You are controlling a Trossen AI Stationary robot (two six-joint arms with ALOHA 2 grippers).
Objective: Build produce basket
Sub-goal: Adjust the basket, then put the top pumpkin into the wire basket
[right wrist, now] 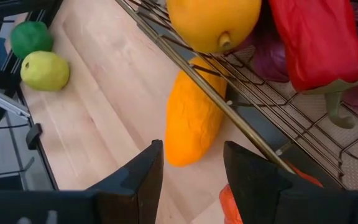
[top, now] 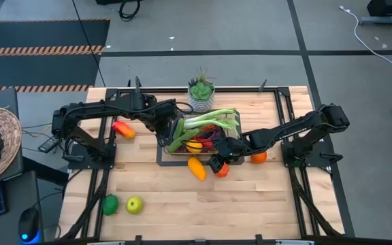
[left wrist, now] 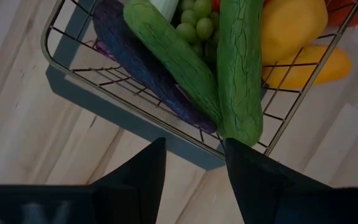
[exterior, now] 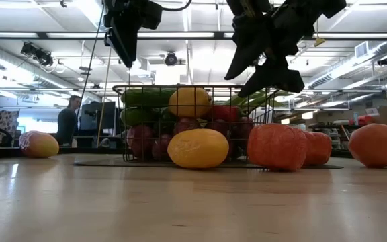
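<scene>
Both pincers (top: 171,129) (top: 224,155) hang released, empty, beside the basket (top: 231,126) on the pale wooden table (top: 250,204).

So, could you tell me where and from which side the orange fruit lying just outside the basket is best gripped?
Probably across the middle of the orange fruit, coming straight down from above. It lies flat and elongated on the table, right beside the basket, so closing across its narrow width, fingers set along the wire edge, should clear it. The right gripper, open, hovers nearby.
</scene>
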